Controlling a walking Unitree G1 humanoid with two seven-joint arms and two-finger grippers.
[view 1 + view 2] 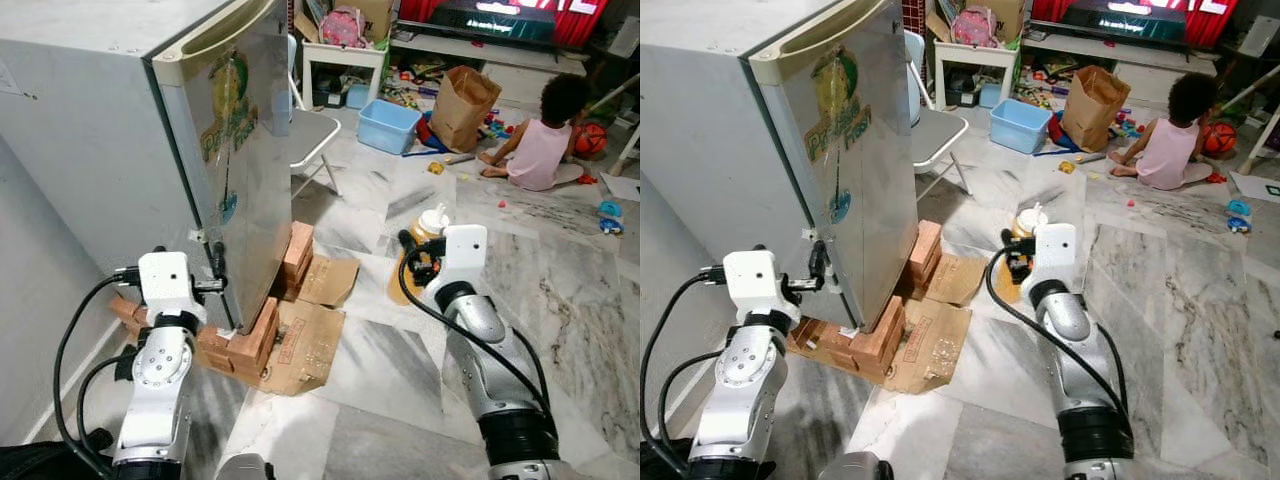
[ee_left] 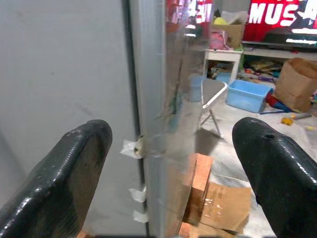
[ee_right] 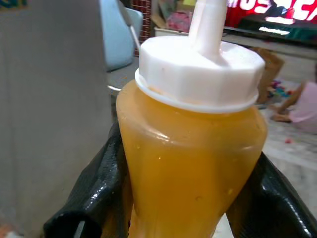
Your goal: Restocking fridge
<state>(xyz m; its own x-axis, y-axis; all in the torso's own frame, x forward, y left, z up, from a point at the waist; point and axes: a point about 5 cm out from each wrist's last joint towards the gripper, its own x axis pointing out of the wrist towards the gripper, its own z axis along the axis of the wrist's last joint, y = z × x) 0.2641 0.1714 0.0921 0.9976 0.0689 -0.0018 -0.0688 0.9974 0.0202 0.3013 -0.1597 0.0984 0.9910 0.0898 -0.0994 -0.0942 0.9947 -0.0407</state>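
- Marble floor (image 1: 560, 300) fills the room, grey and white, and toys lie all over the upper right of the frame.
- Big and grey, the fridge (image 1: 110, 150) stands in the upper left of the frame. Its door (image 1: 250, 150) looks shut, with stickers on the front.
- Under the fridge sit bricks (image 1: 245, 345), and flat cardboard (image 1: 310, 340) lies by them near the middle of the frame.
- A white chair (image 1: 315, 135) stands past the door. A blue bin (image 1: 388, 125) and a brown paper bag (image 1: 465, 100) sit along the top of the frame.
- A person in a pink top (image 1: 540, 140) sits on the floor at the upper right, far from the robot.
- The left gripper (image 2: 171, 163) is spread wide, one black finger on each side of the door's edge, low down. It is not holding anything. In the left eye view it sits at the lower left, right by the door.
- The right gripper (image 3: 183, 198) is closed tight around a bottle (image 1: 420, 250) of orange sauce with a white cap. The bottle hangs in the middle right of the frame, well apart from the fridge.
- I think the step now is opening the door. The left gripper needs to hook the edge and pull it out.
- After that, the bottle can go inside on a shelf. The right arm should keep it upright.
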